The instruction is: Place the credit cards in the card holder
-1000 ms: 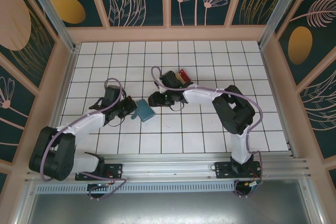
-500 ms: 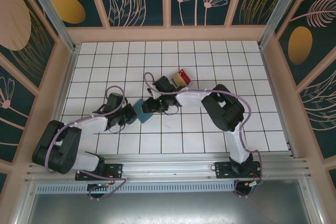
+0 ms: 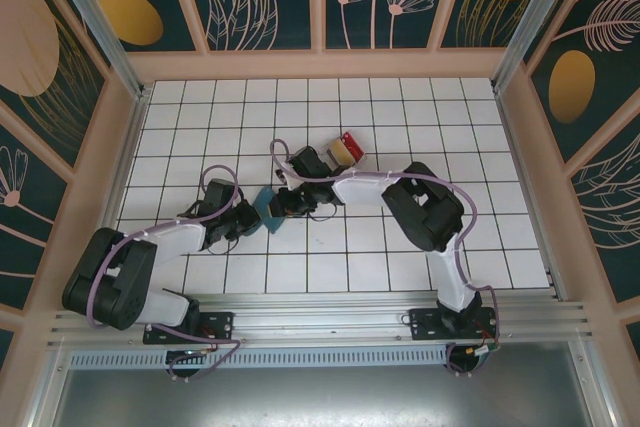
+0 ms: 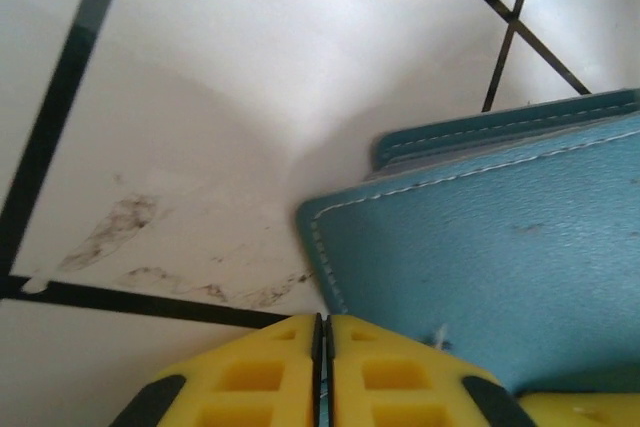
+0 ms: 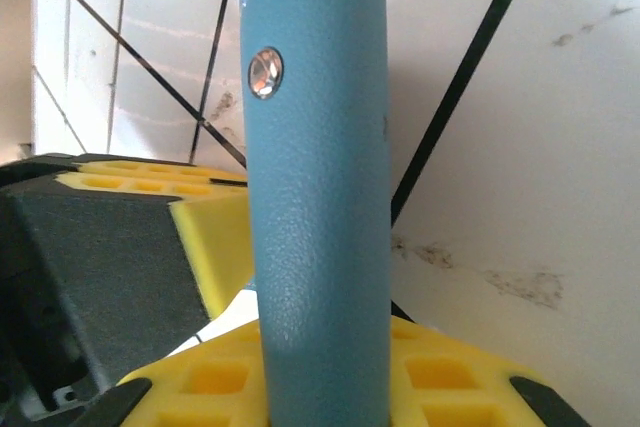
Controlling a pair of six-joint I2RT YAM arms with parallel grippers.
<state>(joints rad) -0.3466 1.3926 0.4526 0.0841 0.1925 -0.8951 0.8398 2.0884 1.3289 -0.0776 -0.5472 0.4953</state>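
Pulling that teal wallet (image 4: pixel 480 247) open looks like the job. The right jaws are clamped on its raised flap, and the left jaws are pressed nearly together at its corner, gripping it or not I can't tell. I'd pin the lower leaf, then peel slowly. The credit cards (image 3: pixel 348 143) lie farther up the counter (image 3: pixel 450 107), close together.

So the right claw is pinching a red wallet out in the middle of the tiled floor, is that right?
Not quite. The wallet is teal-blue, not red, as the right wrist view shows plainly. The rest holds: the right claw is pinching it, out in the middle of the tiled floor.
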